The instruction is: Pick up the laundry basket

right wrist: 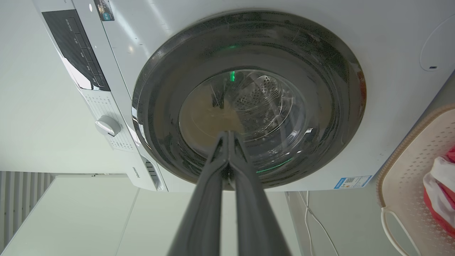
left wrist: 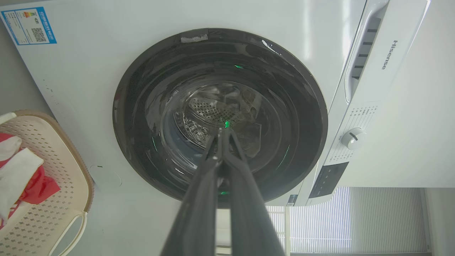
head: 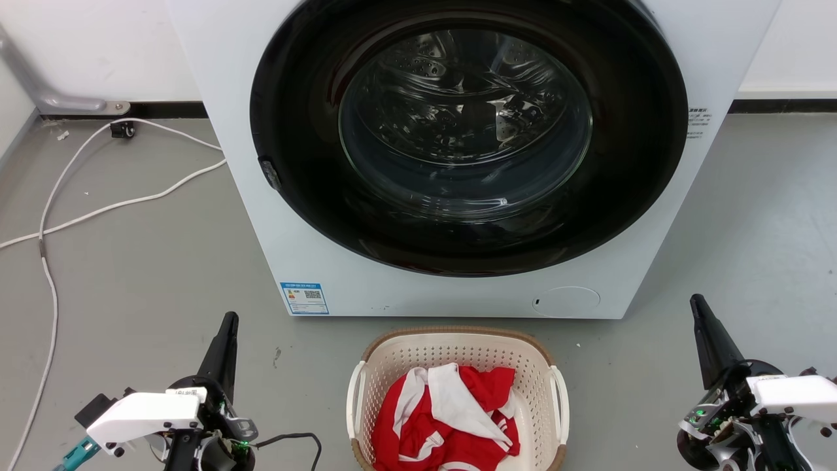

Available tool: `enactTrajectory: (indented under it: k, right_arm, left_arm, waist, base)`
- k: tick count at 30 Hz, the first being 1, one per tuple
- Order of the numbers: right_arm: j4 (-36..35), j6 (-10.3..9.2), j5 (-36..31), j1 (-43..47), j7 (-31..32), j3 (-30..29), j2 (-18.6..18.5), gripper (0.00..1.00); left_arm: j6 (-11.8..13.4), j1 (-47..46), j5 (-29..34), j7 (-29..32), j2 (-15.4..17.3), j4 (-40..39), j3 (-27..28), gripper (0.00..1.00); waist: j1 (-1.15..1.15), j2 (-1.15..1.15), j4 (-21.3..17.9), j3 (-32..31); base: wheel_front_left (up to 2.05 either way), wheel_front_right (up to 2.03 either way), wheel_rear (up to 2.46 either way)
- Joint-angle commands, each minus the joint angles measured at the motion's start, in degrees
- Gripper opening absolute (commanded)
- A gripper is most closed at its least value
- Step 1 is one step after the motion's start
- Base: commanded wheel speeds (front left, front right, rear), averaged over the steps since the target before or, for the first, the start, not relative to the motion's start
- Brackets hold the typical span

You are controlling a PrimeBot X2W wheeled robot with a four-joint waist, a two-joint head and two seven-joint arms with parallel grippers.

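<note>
The laundry basket (head: 458, 350) sits on the floor right in front of the washing machine, cream and perforated, with a brown rim and white side handles. Red and white clothes (head: 451, 412) lie inside it. My left gripper (head: 229, 324) is low on the left, well clear of the basket, its fingers pressed together and holding nothing. My right gripper (head: 697, 304) is on the far right, likewise shut and empty. The basket (left wrist: 53, 185) edges into the left wrist view beside the left gripper (left wrist: 221, 132), and the basket (right wrist: 408, 185) shows at the right of the right wrist view, away from the right gripper (right wrist: 227, 135).
A white front-loading washing machine (head: 281, 216) with a dark round door (head: 467, 134) stands close behind the basket. White cables (head: 49, 281) trail over the grey floor on the left. A grey pipe (head: 39, 85) runs along the back wall.
</note>
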Motion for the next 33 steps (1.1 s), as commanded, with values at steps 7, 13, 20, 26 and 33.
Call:
enactTrajectory:
  k: [7, 13, 20, 26, 33]
  right_arm:
    - [0.04, 0.0, -0.21, -0.63, 0.13, -0.08, 0.08, 0.0]
    - [0.04, 0.0, -0.21, -0.64, 0.15, -0.09, 0.1, 0.0]
    - [0.04, 0.0, -0.23, -0.64, 0.16, -0.1, 0.11, 0.0]
    - [0.04, 0.0, -0.25, -0.64, 0.17, -0.11, 0.12, 0.0]
    - [0.04, 0.0, -0.26, -0.64, 0.17, -0.13, 0.12, 0.0]
  left_arm:
    - [-0.2, -0.62, 0.26, 0.12, -0.03, 0.07, 0.25, 0.0]
    - [-0.2, -0.62, 0.29, 0.16, -0.04, 0.07, 0.26, 0.0]
    - [-0.2, -0.62, 0.32, 0.19, -0.07, 0.07, 0.29, 0.0]
    - [-0.2, -0.63, 0.24, 0.21, -0.07, 0.07, 0.3, 0.0]
    - [-0.2, -0.63, 0.27, 0.24, -0.1, 0.07, 0.33, 0.0]
  waist:
    - [0.0, 0.0, 0.0, 0.0]
    - [0.0, 0.0, 0.0, 0.0]
    - [0.0, 0.0, 0.0, 0.0]
    - [0.0, 0.0, 0.0, 0.0]
    - [0.0, 0.0, 0.0, 0.0]
  base:
    - [0.0, 0.0, 0.0]
    - [0.0, 0.0, 0.0]
    - [0.0, 0.0, 0.0]
    - [0.0, 0.0, 0.0]
    - [0.0, 0.0, 0.0]
